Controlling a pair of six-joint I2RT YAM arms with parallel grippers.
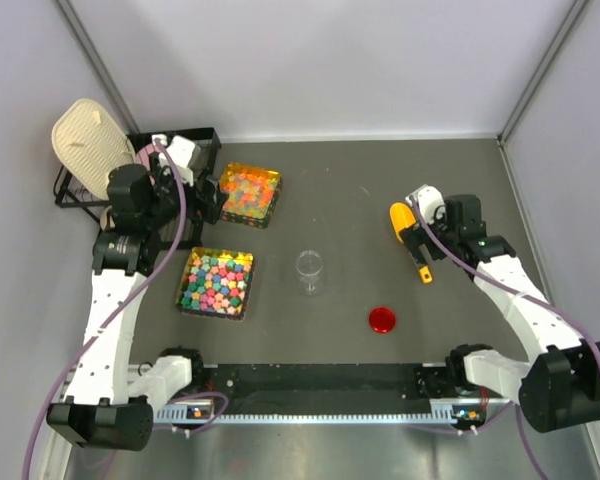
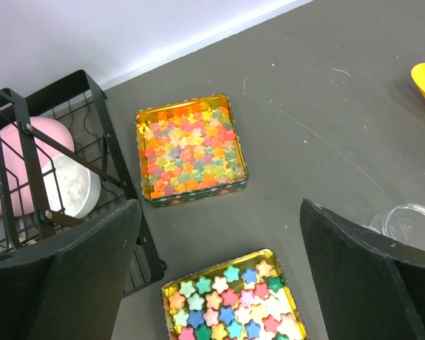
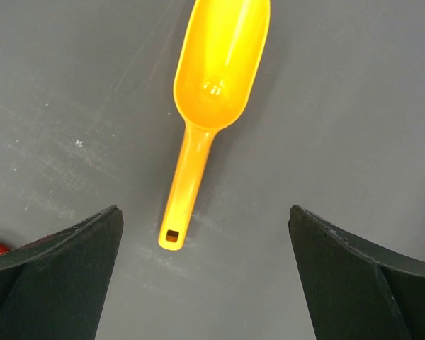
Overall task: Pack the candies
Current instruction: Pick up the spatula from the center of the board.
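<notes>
While the right gripper, spread wide, hovers over the orange scoop, its slim handle might skid from an off-centre pinch; tiny candies sit in the far gold tin near the spread left gripper.

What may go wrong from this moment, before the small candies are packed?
1. The orange plastic scoop lies flat; the open right gripper above its thin handle may push it instead of gripping it.
2. The gold tray of larger star candies lies nearer the clear cup than the gold tray of tiny candies; the wrong one might be scooped.
3. Nothing holds the narrow cup; pouring may spill or tip it.
</notes>
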